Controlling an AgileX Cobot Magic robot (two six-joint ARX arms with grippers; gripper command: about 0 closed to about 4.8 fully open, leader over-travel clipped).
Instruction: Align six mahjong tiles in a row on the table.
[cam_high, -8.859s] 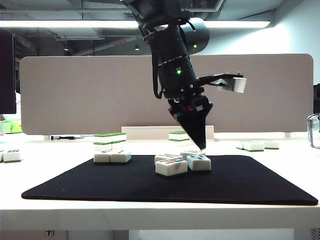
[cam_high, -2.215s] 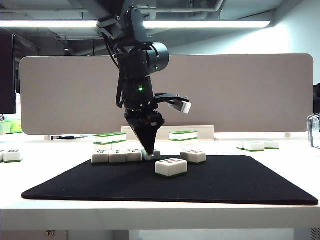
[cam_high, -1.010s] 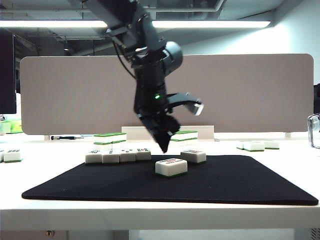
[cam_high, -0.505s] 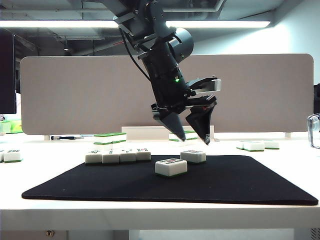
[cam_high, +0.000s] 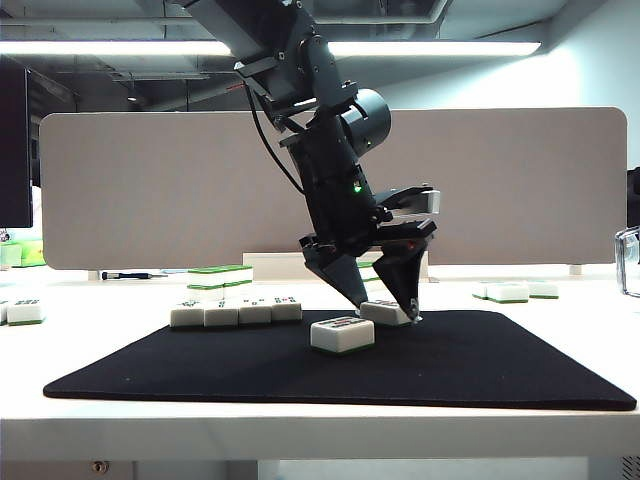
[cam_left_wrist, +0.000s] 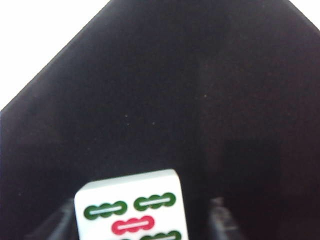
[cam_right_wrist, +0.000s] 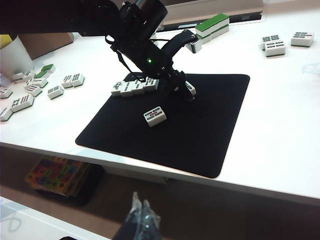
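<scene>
Sitting in line at mat's (cam_high: 480, 372) ten o'clock: four tiles (cam_high: 236, 312). Awaiting placement: two. Straddling fifth tile (cam_high: 385, 312), jaws wide: left gripper (cam_high: 390, 311). Idling off-table, fingers together: right gripper (cam_right_wrist: 139, 216).

On the table (cam_high: 600, 300) lies the mat (cam_high: 480, 370). Four tiles (cam_high: 236, 312) stand touching in a row at the mat's far left edge. A fifth tile (cam_high: 342, 333) lies apart, nearer the front, right of the row. Just behind and right of it sits the sixth tile (cam_high: 385, 312), flanked by the left gripper's (cam_high: 390, 308) spread fingers. The right gripper (cam_right_wrist: 140, 222) hangs well off the table's front edge.
</scene>
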